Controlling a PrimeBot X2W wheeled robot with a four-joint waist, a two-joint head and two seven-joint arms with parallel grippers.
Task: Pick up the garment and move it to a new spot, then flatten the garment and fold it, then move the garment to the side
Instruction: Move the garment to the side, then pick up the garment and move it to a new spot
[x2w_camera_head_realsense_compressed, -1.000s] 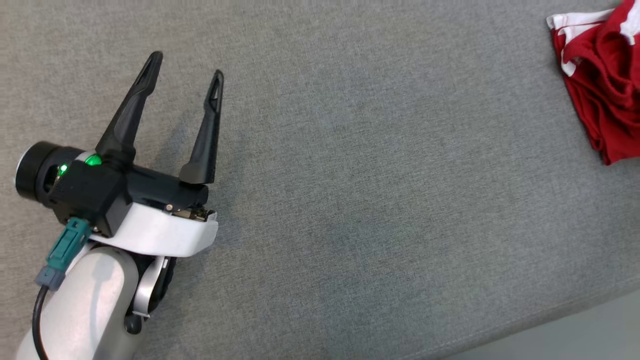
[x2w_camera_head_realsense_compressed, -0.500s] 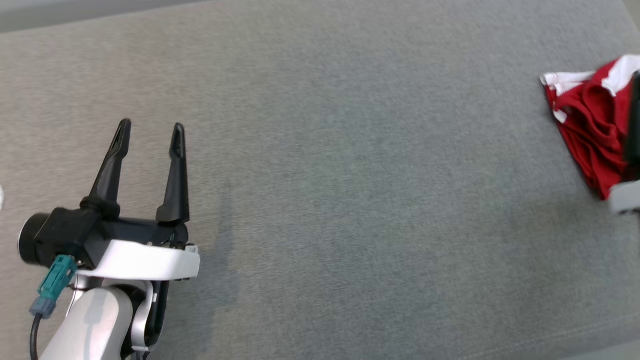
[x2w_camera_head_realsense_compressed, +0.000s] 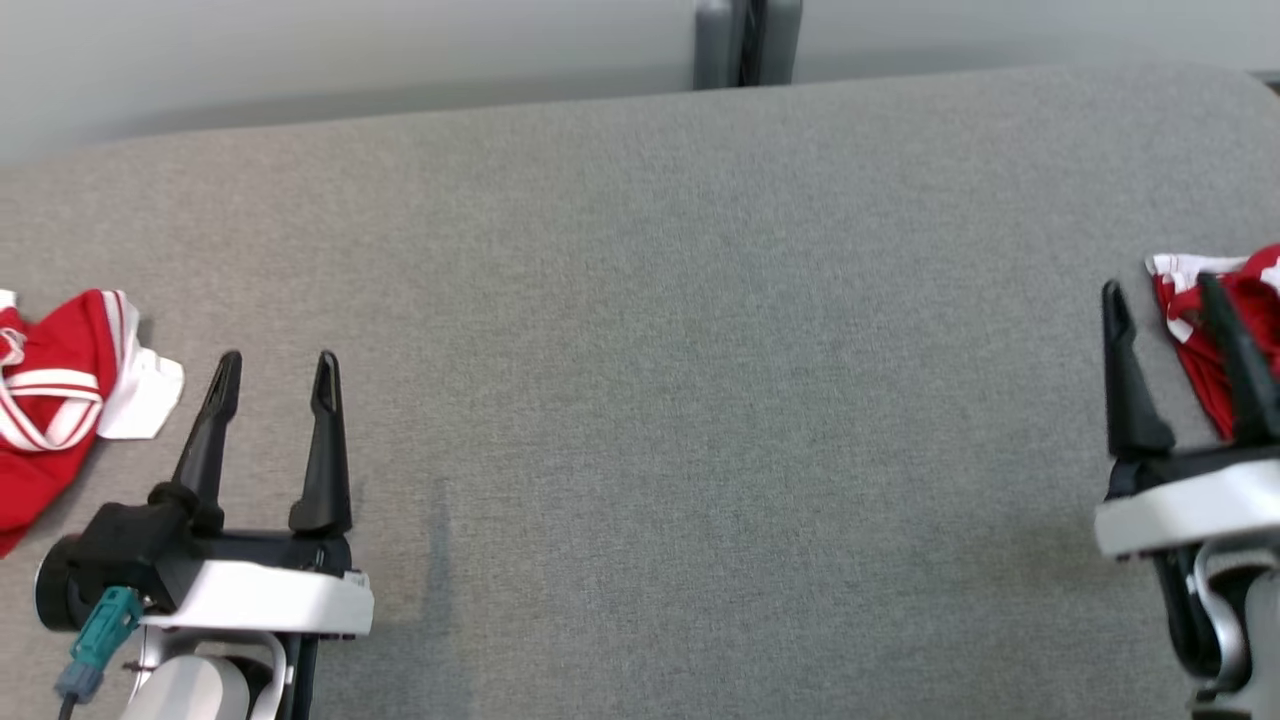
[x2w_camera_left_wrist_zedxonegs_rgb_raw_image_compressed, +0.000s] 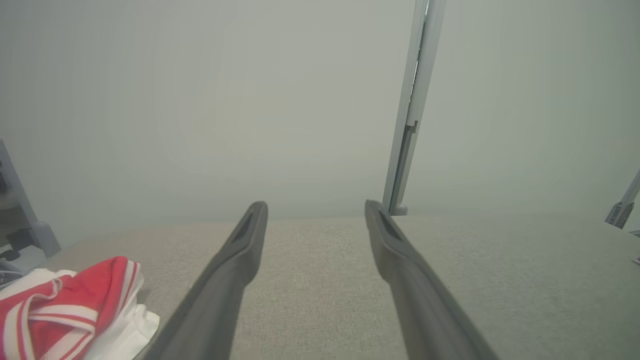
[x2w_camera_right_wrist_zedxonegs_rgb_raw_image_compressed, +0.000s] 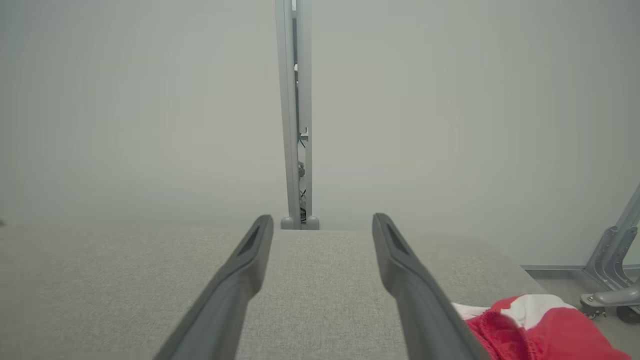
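The jaws of the left gripper (x2w_camera_head_realsense_compressed: 277, 358) stand spread and empty over the grey worktop (x2w_camera_head_realsense_compressed: 700, 400), and those of the right gripper (x2w_camera_head_realsense_compressed: 1160, 285) are spread and empty too. 2 crumpled red-and-white garments lie well apart. The left garment (x2w_camera_head_realsense_compressed: 50, 400) is just beside the left gripper, while the right garment (x2w_camera_head_realsense_compressed: 1200, 340) sits partly behind the right gripper. Pinching only 1 loose layer could let the cloth slip or drag, and either heap might be the wrong one. No writing is readable

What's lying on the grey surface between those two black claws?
Nothing. In the head view, the stretch of grey surface between the left gripper and the right gripper is bare fabric. Both grippers are open.
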